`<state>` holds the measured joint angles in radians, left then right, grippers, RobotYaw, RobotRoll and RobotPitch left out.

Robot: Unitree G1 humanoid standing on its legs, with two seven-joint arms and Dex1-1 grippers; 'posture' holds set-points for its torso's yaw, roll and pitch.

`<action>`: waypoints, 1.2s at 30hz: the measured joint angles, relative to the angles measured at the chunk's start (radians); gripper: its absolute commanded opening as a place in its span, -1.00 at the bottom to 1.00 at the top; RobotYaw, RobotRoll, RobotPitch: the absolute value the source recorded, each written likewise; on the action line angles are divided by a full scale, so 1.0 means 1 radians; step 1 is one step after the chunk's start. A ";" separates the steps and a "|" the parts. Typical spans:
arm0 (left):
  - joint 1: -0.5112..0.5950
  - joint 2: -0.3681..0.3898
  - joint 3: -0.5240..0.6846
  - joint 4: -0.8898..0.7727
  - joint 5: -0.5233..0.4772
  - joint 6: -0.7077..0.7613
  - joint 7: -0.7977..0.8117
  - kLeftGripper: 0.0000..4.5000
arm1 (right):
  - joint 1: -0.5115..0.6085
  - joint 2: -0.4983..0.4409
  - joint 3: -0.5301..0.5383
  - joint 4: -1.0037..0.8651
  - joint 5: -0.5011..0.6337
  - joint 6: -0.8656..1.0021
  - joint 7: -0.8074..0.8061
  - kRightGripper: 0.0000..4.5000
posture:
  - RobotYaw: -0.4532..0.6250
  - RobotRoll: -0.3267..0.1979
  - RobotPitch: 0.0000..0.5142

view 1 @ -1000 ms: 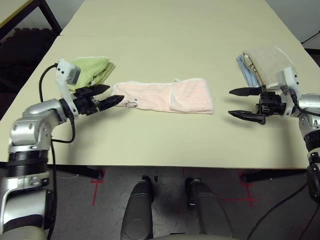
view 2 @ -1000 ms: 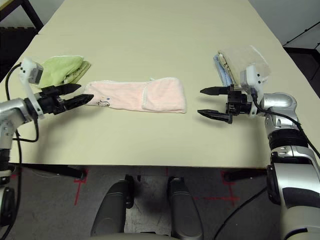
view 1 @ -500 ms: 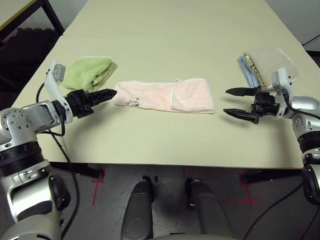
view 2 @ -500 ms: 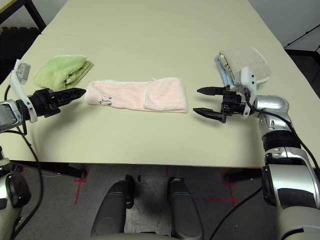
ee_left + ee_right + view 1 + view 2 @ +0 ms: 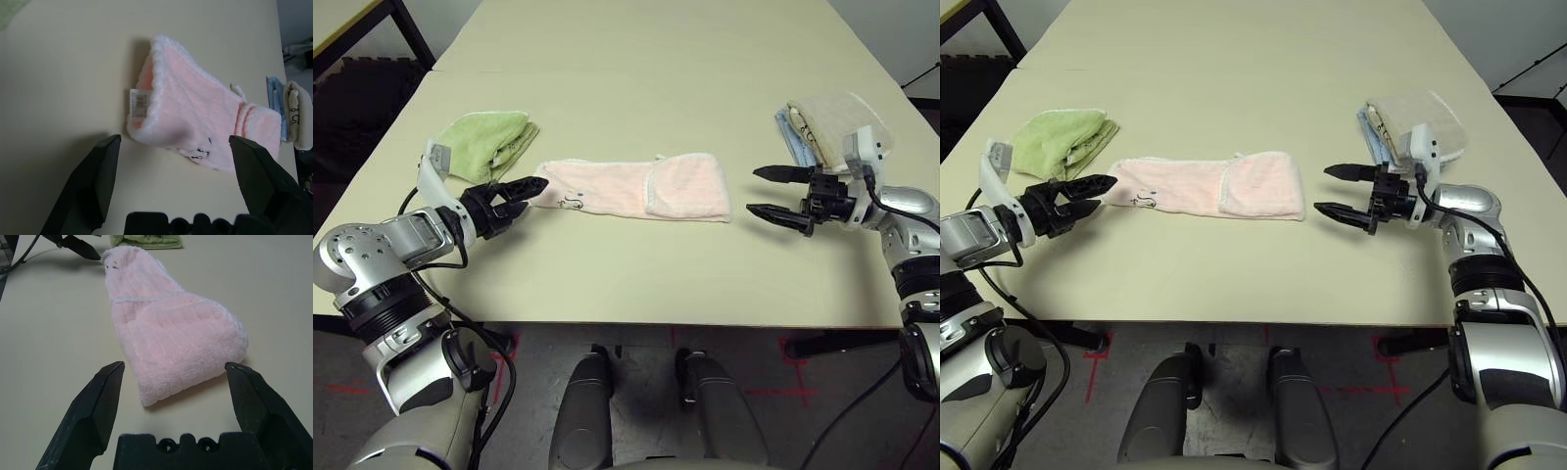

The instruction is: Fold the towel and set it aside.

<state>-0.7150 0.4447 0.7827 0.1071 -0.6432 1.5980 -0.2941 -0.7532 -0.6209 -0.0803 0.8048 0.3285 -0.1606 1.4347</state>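
Left gripper [image 5: 527, 190]: jaws spread, tips just beside the towel's left end, nearer arm.
Right gripper [image 5: 766, 192]: jaws spread, near the right end, apart.
Towel [image 5: 636, 187]: frame centre, folded strip, long axis left–right between both grippers.

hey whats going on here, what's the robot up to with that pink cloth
A two-armed robot is working on a pink towel that lies folded into a long strip on the table. Its left gripper is open at one end of the strip, and its right gripper is open just off the other end; neither holds the cloth. A folded green towel sits beyond the left gripper, and a beige-and-blue stack of towels sits behind the right one.
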 measured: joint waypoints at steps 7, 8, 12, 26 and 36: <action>0.000 -0.001 -0.002 0.026 -0.002 0.000 0.018 1.00 | 0.000 0.000 0.000 -0.007 0.000 0.000 -0.001 0.98 | -0.03 0.25 -0.18; 0.000 -0.005 -0.006 0.027 -0.002 0.000 0.019 1.00 | 0.000 0.000 0.000 -0.007 0.000 0.000 -0.002 0.98 | -0.03 0.25 -0.18; -0.012 -0.016 -0.016 0.033 -0.003 0.000 0.020 1.00 | 0.000 0.000 0.000 -0.007 0.000 0.000 -0.002 0.98 | -0.03 0.25 -0.18; -0.077 -0.070 -0.045 0.143 0.001 -0.039 0.021 1.00 | -0.001 -0.001 0.000 -0.009 -0.015 -0.008 0.009 0.98 | -0.06 0.25 -0.25; -0.080 -0.068 -0.052 0.184 0.025 -0.233 0.082 1.00 | 0.004 -0.001 0.000 -0.023 -0.015 -0.008 0.017 0.98 | -0.05 0.25 -0.26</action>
<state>-0.7946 0.3770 0.7311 0.2906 -0.6182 1.3654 -0.2119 -0.7491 -0.6218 -0.0800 0.7813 0.3130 -0.1685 1.4513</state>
